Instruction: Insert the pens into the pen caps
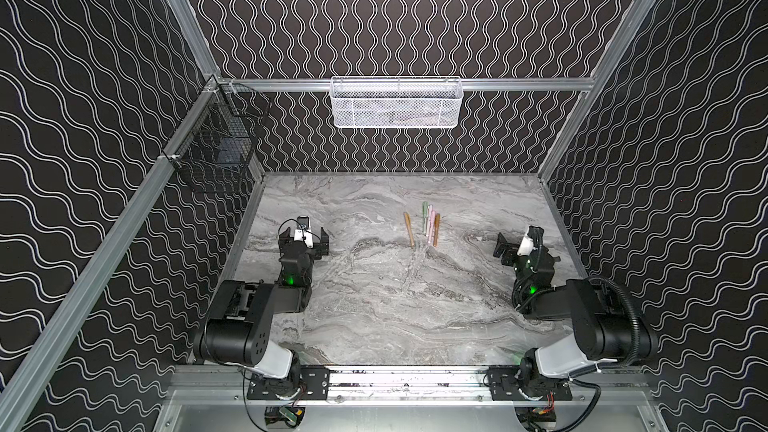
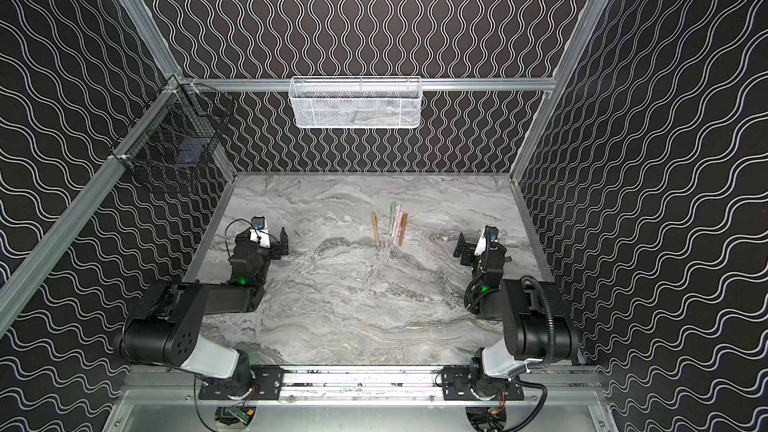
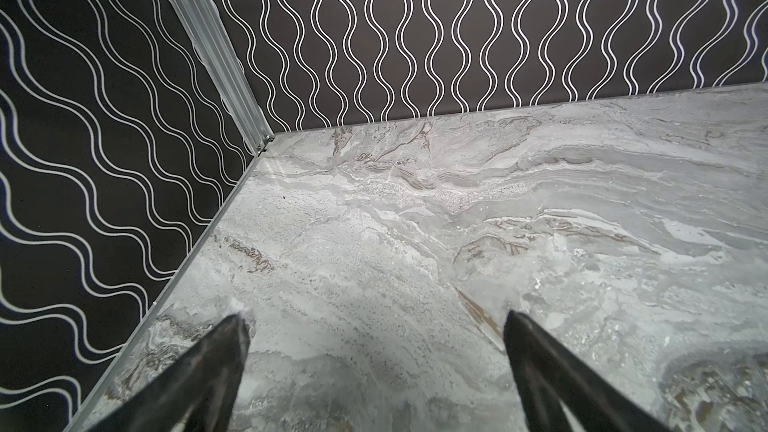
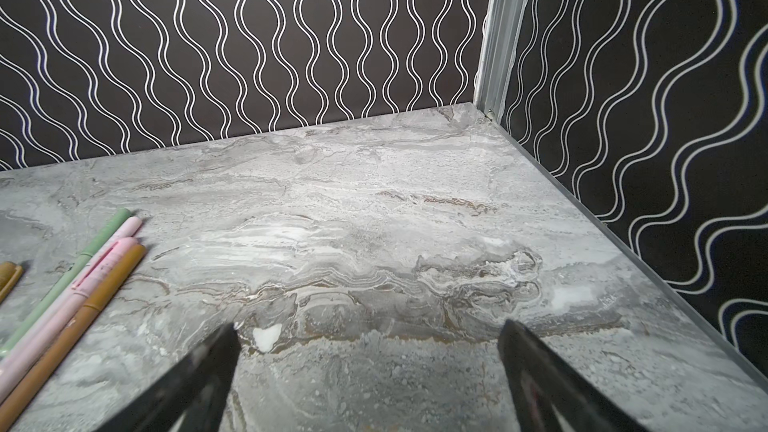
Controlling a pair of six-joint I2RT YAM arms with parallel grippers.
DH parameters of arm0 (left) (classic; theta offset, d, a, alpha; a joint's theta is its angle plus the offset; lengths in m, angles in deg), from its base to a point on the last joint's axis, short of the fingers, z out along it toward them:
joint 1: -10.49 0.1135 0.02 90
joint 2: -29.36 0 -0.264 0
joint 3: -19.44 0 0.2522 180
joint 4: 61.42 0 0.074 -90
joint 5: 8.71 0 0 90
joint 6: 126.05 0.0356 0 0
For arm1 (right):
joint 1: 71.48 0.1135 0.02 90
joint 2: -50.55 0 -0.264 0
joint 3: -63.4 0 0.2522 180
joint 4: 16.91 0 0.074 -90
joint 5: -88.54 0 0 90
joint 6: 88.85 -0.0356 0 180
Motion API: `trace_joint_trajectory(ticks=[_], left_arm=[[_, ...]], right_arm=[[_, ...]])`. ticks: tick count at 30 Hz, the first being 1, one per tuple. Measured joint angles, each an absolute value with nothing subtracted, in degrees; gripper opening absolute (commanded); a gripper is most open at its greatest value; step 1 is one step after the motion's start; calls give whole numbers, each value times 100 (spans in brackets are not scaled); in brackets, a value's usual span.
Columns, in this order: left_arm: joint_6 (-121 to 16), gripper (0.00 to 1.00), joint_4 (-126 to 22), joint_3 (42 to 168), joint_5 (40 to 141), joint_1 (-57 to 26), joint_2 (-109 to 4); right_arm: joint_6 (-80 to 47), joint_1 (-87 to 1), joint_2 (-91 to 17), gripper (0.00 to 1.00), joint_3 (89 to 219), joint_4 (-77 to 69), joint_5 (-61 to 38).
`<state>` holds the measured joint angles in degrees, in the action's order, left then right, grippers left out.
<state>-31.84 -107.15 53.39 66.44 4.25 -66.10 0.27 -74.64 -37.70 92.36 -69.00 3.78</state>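
Quiet scene here: both arms sit low at the sides of the table [image 1: 374, 317], well apart from the action. The left gripper [image 3: 374, 317] is spread wide, with only bare marble showing between its fingers. It has hold of nothing. The right gripper [image 4: 368, 326] is just as wide and just as empty, parked off to the right of the pens [image 1: 430, 222].

The pens lie out in the middle, towards the back wall. Four lie side by side and touching: green, pink, pink, brown. A fifth, the lone brown pen [image 1: 409, 229], lies just to their left.

In the right wrist view the caps [image 4: 114, 278] look seated on the barrels, each with a seam across it, and no loose cap shows anywhere. So my read is that the capping looks done, and the step in hand is a careful check.

Doing it well means keeping both grippers clear of that row, because round barrels would likely roll at a nudge. Each seam wants a look for a gap. The lone brown pen shows only its end in the wrist view, so its seam cannot be judged.

If a cap sits proud, one gripper should pinch the barrel mid-length while the other takes the cap. The push then goes straight along the pen, never at an angle.
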Motion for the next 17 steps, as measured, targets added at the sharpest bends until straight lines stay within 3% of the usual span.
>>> trace_joint_trajectory(ticks=[17], left_arm=[[-3269,99,-10675,5380,6644,427,-6610]], right_arm=[[29,-7460,-3770,100,9234,-6900,380]])
